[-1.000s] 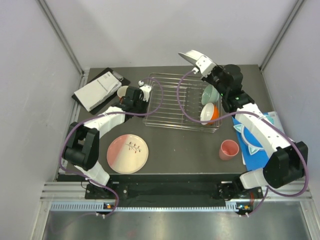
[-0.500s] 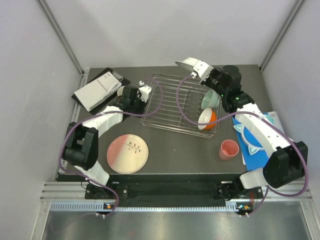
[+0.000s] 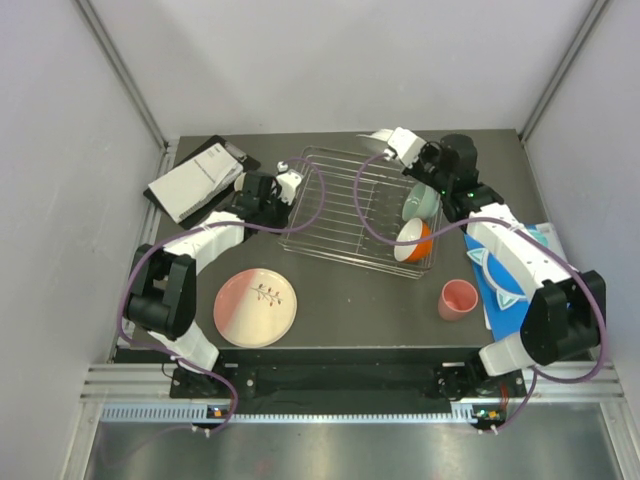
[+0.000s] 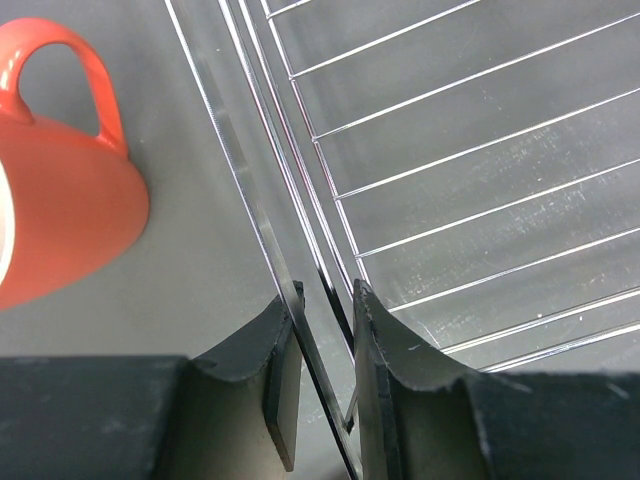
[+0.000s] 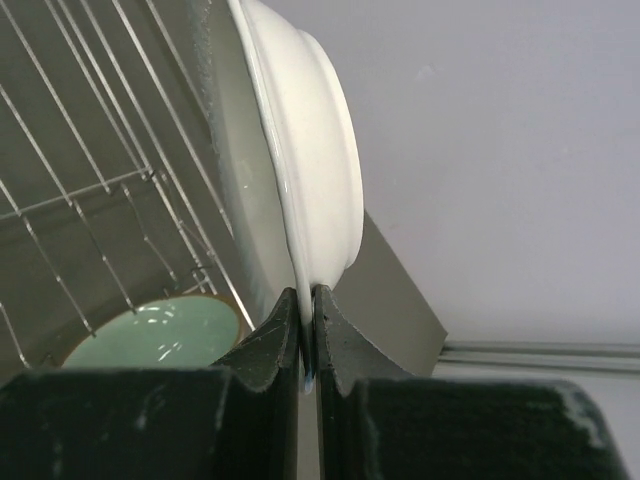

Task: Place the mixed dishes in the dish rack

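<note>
Right wrist view has the right tool (image 5: 306,296) pressed tight on the rim of the white plate (image 5: 315,170). The plate rises on edge from the fingertips, likely so it can slot between the bars of the dish rack (image 5: 95,188) at frame left. The mint green bowl (image 5: 150,335) sits in the rack at lower left. Seen from above, the plate hangs over the rack's upper edge. The left tool (image 4: 322,298) is narrowed on the rack's rim wire, probably steadying it. The orange mug (image 4: 60,200) lies on the surface (image 4: 200,210) at upper left.

A booklet (image 3: 195,178) lies left, blue mat (image 3: 503,297) right.
</note>
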